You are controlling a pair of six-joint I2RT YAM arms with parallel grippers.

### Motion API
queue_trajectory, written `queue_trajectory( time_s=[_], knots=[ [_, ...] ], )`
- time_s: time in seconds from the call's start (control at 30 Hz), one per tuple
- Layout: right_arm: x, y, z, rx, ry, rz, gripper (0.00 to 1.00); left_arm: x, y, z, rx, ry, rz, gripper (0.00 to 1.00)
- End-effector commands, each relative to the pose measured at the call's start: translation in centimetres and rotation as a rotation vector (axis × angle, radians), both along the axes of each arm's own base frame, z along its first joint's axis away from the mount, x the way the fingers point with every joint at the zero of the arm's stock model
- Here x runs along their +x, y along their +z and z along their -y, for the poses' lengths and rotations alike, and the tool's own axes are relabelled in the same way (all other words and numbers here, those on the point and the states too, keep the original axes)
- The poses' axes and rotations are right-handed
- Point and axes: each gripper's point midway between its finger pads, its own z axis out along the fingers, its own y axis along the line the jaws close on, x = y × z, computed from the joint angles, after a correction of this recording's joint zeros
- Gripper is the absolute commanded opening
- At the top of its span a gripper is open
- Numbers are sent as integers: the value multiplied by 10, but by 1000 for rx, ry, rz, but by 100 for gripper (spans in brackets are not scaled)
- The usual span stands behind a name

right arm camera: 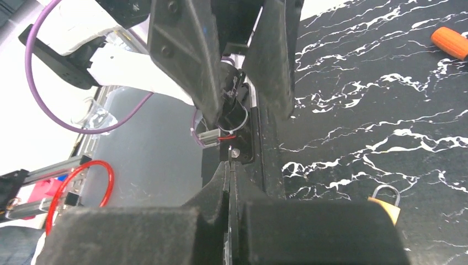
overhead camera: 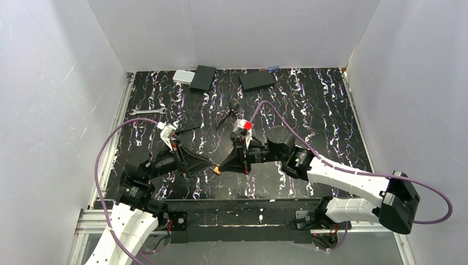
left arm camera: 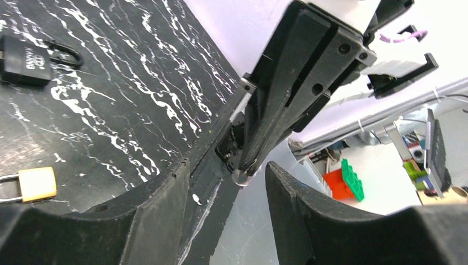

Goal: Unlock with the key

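The two arms meet nose to nose just below the centre of the overhead frame, above the black, white-veined worktop (overhead camera: 309, 110). The left tool (overhead camera: 208, 164) is released: in its own wrist view its two black fingers (left arm camera: 160, 215) rise from the bottom edge with a clear gap between them. The tips of the right tool (overhead camera: 222, 165) reach down into that gap from the upper right without visibly touching either side. The right tool is clenched, its fingers pressed flat together. A small pale rounded piece (left arm camera: 241, 178) shows at their very tips, too small to identify. The brass padlock (overhead camera: 217, 170) lies on the worktop just below the point where the tools meet in the overhead frame. In the left wrist view it sits at the lower left edge with its shackle toward the frame edge. In the right wrist view it peeks out at the lower right, partly hidden behind that tool's finger. A black padlock (left arm camera: 25, 59) lies on the worktop at the upper left of the left wrist view, its shackle to the right. Toward the top of the overhead frame are two flat black boxes (overhead camera: 202, 78) and a silver box (overhead camera: 183, 77). A wrench (overhead camera: 148, 111) lies at centre left. An orange object (right arm camera: 450, 42) sits at the upper right edge of the right wrist view.
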Motion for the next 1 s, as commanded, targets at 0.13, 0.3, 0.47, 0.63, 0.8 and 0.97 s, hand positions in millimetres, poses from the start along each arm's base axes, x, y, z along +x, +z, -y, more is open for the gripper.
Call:
queue_trajectory(
  time_s=[0.13,0.3,0.47,0.63,0.8,0.97],
  knots=[
    [-5,30,-19,69,73,-38,1,-15,8,23,12,-116,96,46],
    [-6,36,-18,81,78,-34,1,-14,6,23,17,-105,103,37],
    [-8,38,-17,76,90,-36,1,-13,8,22,17,-95,111,28],
    [-11,40,-16,82,101,-40,1,-11,6,22,20,-87,102,19],
    [-12,41,-16,80,111,-34,1,-9,8,21,17,-66,105,0],
    [-13,44,-15,82,116,-26,1,-9,6,21,18,-68,91,0]
  ],
)
